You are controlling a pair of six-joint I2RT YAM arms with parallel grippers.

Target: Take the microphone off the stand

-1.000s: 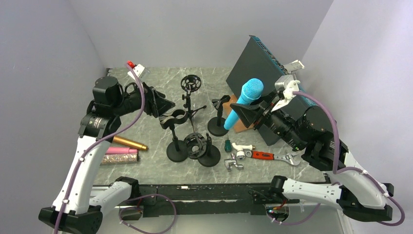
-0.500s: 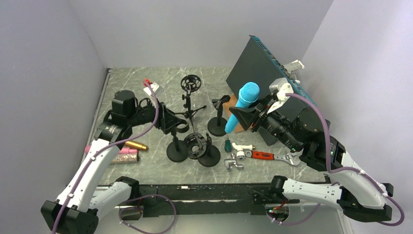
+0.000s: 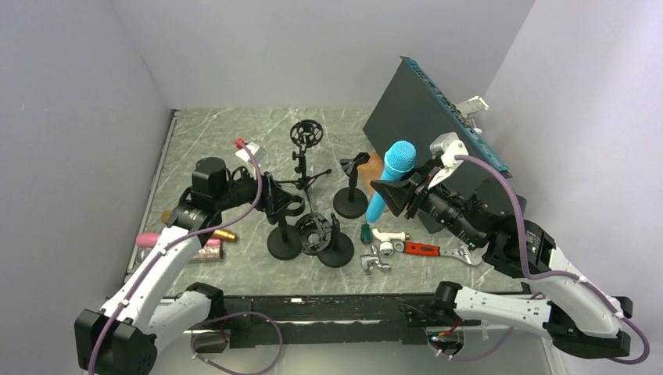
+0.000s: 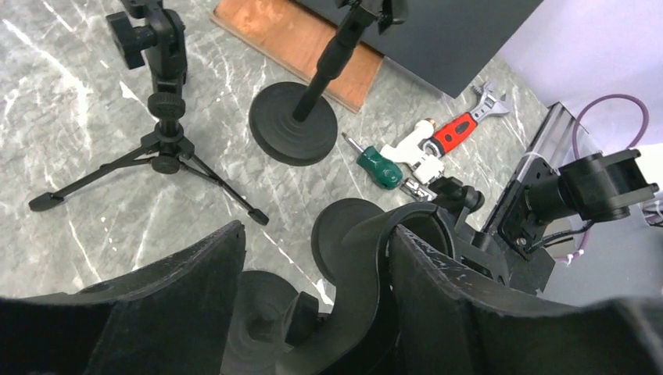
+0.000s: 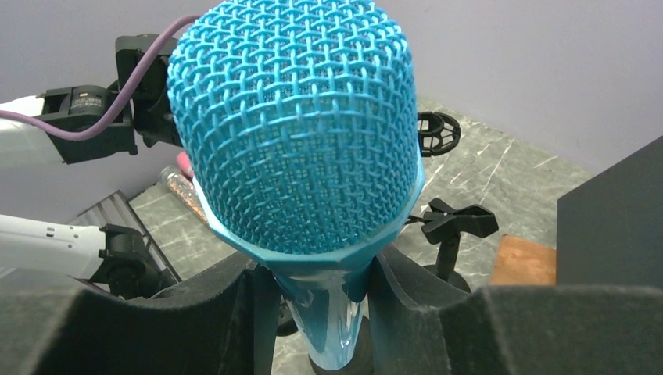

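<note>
The table (image 3: pixel 203 133) is carrying everything but the mic. Over its right half the right gripper (image 3: pixel 393 194) is clamping shut. Near the middle, the left gripper (image 3: pixel 275 201) is straddling a stand (image 3: pixel 284 241), fingers apart. The mic (image 3: pixel 399 158) is sitting tilted in the right fingers, off any stand.

We see the microphone (image 5: pixel 293 141) with a blue woven wire-mesh head and a smooth, glossy blue handle. The right gripper (image 5: pixel 313 312) has fingers (image 5: pixel 188 320) of matt black, grainy foam. The table (image 4: pixel 78 125) looks like polished grey marble. The brown board (image 4: pixel 297 47) may be wood or copper. The wrench (image 4: pixel 489 98) shows bare shiny metal.
</note>
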